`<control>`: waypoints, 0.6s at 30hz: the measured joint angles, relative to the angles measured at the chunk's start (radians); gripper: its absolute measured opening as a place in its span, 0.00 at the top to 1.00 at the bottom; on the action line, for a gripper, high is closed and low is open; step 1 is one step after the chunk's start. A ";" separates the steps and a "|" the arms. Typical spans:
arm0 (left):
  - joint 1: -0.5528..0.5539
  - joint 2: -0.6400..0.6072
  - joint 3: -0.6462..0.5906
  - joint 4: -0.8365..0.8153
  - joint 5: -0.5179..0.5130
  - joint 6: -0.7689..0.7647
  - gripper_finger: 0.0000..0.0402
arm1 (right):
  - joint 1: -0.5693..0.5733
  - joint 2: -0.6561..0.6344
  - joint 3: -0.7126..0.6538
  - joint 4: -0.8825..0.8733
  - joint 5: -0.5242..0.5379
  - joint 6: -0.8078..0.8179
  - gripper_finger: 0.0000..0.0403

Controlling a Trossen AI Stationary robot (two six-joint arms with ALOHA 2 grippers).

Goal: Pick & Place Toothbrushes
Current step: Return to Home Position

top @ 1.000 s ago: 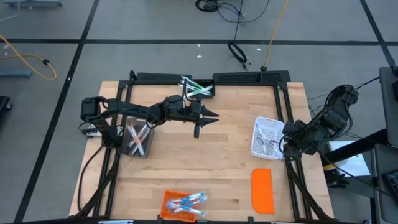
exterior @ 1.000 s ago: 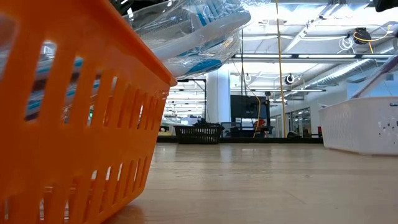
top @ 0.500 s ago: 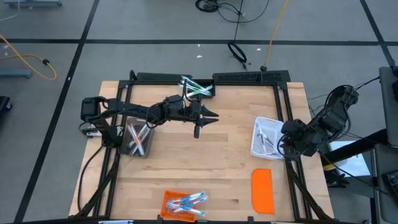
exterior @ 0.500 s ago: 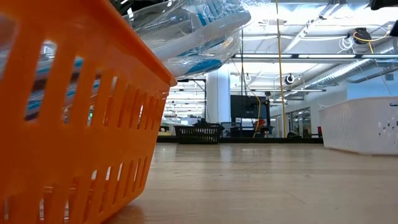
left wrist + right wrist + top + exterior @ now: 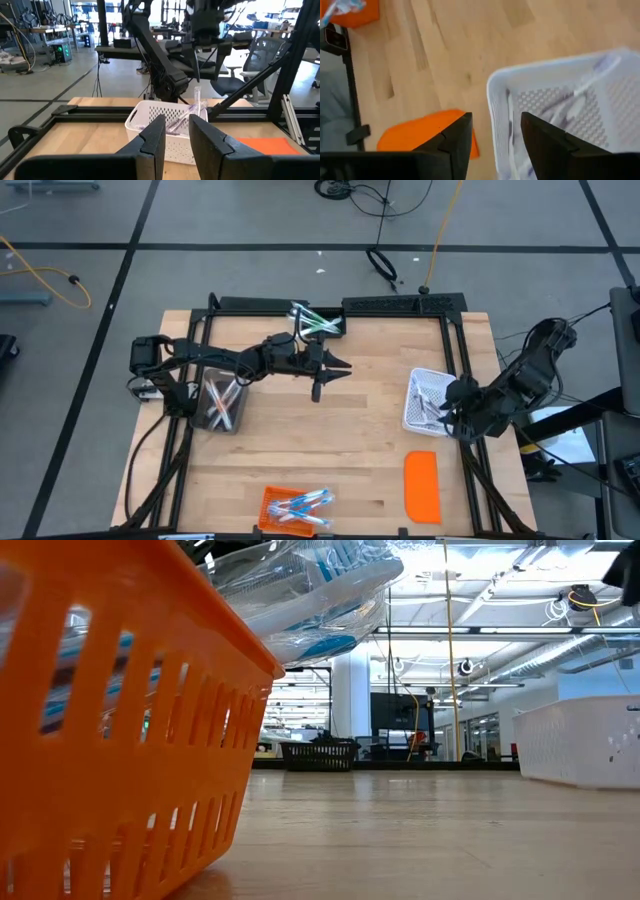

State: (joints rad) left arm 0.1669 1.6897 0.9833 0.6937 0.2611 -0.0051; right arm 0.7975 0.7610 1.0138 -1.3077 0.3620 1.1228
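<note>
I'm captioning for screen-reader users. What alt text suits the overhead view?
Above a wooden table, the dark left gripper hangs open near the middle, and the dark right gripper is at the rim of a white mesh basket. Thin toothbrushes lie in that basket, an orange slotted bin, a clear bin and a dark bin. A flat orange lid lies on the table.
</note>
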 joint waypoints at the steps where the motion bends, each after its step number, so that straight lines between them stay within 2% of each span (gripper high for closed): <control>1: 0.000 0.000 0.000 -0.007 0.000 -0.001 0.79 | 0.000 0.007 0.000 0.012 0.014 -0.017 0.60; 5: -0.006 0.001 0.000 -0.038 0.000 -0.001 0.79 | 0.000 0.044 0.000 0.065 0.118 -0.085 0.60; 11: -0.026 0.001 0.000 -0.100 0.002 0.014 0.79 | 0.000 0.115 -0.001 0.202 0.416 -0.229 0.60; 14: -0.033 -0.001 0.000 -0.128 -0.002 0.027 0.79 | -0.016 0.137 -0.046 0.371 0.523 -0.388 0.61; 18: -0.033 -0.010 0.000 -0.184 -0.057 0.026 0.79 | -0.129 0.137 -0.203 0.754 0.524 -0.636 0.65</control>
State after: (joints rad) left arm 0.1341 1.6794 0.9829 0.5097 0.2043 0.0212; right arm 0.6684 0.8976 0.8111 -0.5533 0.8862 0.4872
